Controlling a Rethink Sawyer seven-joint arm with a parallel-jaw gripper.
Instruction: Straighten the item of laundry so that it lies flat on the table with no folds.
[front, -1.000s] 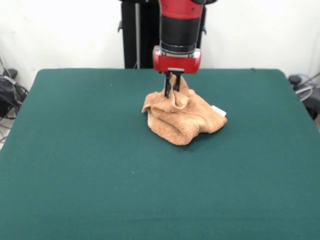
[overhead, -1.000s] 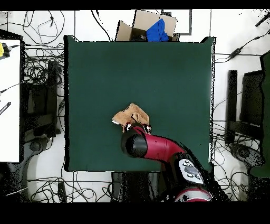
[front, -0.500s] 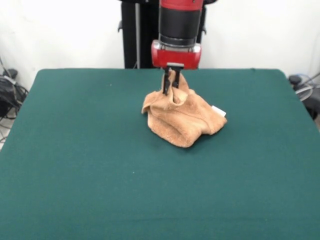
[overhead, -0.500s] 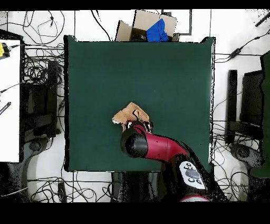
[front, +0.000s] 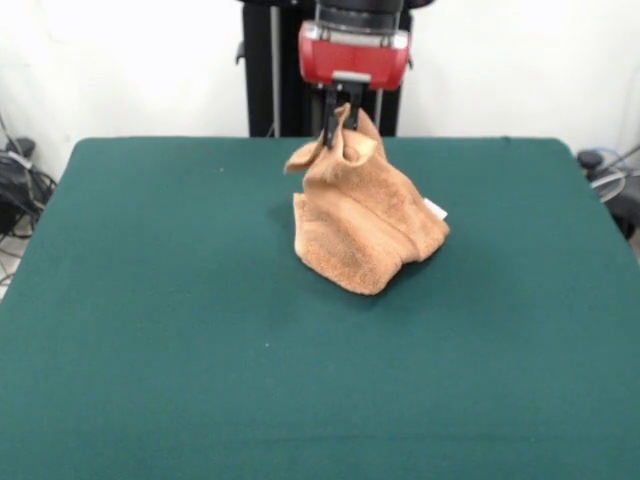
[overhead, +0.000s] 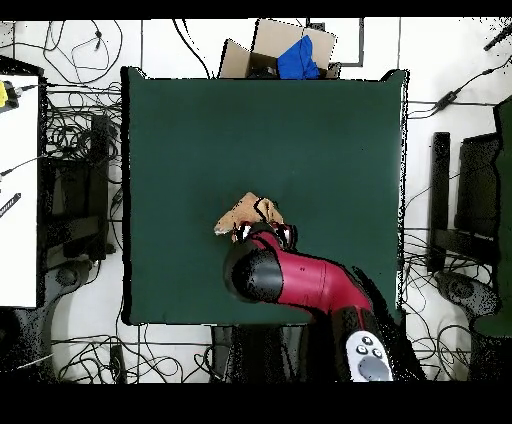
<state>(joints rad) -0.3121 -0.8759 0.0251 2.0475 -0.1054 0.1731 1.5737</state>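
in the front view the black two-fingered gripper (front: 341, 118) is pinched shut on a top corner of the crumpled orange-tan terry-cloth towel (front: 365, 215), whose lower folds rest mid dark green felt table (front: 150, 330), so the lifting step is in hand. from overhead the red arm hides part of the towel (overhead: 243, 213), which lies near the table's (overhead: 330, 150) middle; next it likely needs raising until it hangs free, then dragging flat.

Arm vertical from above — end effector (front: 340, 118) pinched closed, fingers pointing down.
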